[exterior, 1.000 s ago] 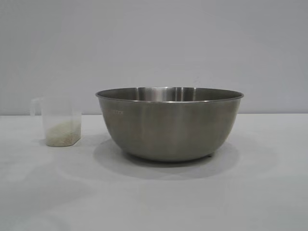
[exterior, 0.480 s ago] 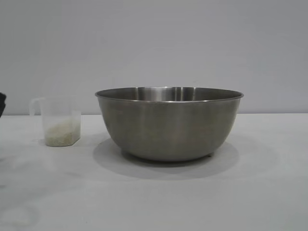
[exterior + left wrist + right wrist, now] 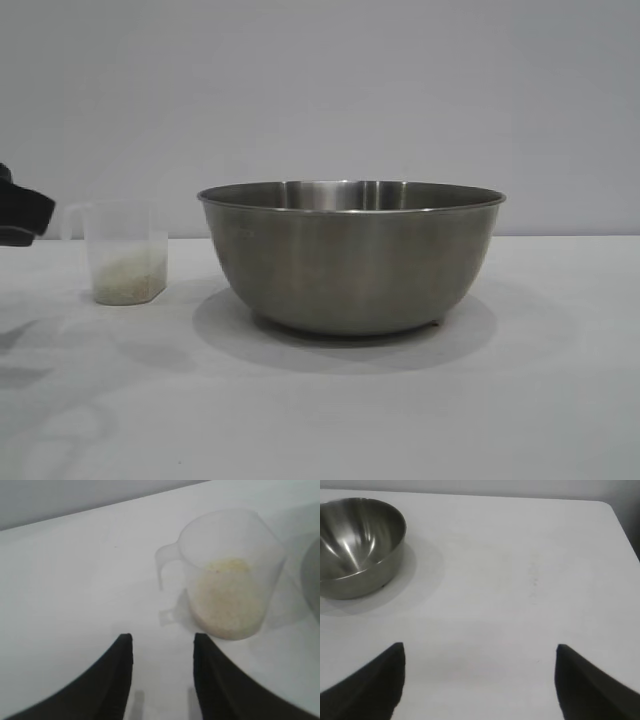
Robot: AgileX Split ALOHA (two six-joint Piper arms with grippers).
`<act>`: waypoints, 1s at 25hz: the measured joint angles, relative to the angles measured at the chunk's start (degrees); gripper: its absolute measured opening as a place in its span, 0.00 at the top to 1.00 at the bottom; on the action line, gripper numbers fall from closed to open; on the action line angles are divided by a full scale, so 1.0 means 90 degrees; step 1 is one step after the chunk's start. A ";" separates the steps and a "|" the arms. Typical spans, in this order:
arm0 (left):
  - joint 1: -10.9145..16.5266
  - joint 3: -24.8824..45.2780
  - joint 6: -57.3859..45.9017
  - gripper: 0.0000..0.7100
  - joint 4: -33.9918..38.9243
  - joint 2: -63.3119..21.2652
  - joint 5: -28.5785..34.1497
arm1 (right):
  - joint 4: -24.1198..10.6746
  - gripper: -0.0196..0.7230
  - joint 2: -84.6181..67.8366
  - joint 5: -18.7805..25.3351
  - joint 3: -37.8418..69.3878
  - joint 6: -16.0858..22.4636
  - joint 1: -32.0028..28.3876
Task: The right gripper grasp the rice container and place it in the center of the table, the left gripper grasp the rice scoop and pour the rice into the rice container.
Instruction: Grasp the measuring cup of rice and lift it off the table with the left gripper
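Note:
The rice container (image 3: pixel 350 260), a wide steel bowl, stands on the white table (image 3: pixel 520 400) at its middle; the right wrist view shows the same bowl (image 3: pixel 355 545) far off. To its left stands the rice scoop (image 3: pixel 125 255), a clear plastic cup with white rice at its bottom and its handle turned away from the bowl. My left gripper (image 3: pixel 20 215) pokes in at the left edge, just short of that handle. In the left wrist view it (image 3: pixel 162 640) is open and empty, the scoop (image 3: pixel 227 580) a little ahead. My right gripper (image 3: pixel 480 650) is wide open over bare table.
A plain grey wall backs the table. The table's far corner and edge (image 3: pixel 615 510) show in the right wrist view. Bare tabletop lies in front of the bowl and to its right.
The left gripper has come into the exterior view from the left edge, closer to the scoop's handle. Bowl and scoop have not moved.

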 joint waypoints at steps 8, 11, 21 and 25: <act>0.0908 -0.0095 -0.0348 0.73 0.1041 0.0067 0.0000 | 0.0000 0.23 0.0000 0.0000 0.0000 0.0000 0.0000; 0.1317 -0.0095 -0.0572 0.72 0.2046 0.0067 0.0000 | 0.0000 0.23 0.0000 0.0000 0.0000 0.0000 0.0000; 0.1513 -0.0095 -0.0734 0.66 0.2695 0.0134 0.0000 | 0.0000 0.23 0.0000 0.0000 0.0000 0.0000 0.0000; 0.1513 -0.0095 -0.0747 0.66 0.2705 0.0134 0.0000 | 0.0000 0.23 0.0000 0.0000 0.0000 0.0000 0.0000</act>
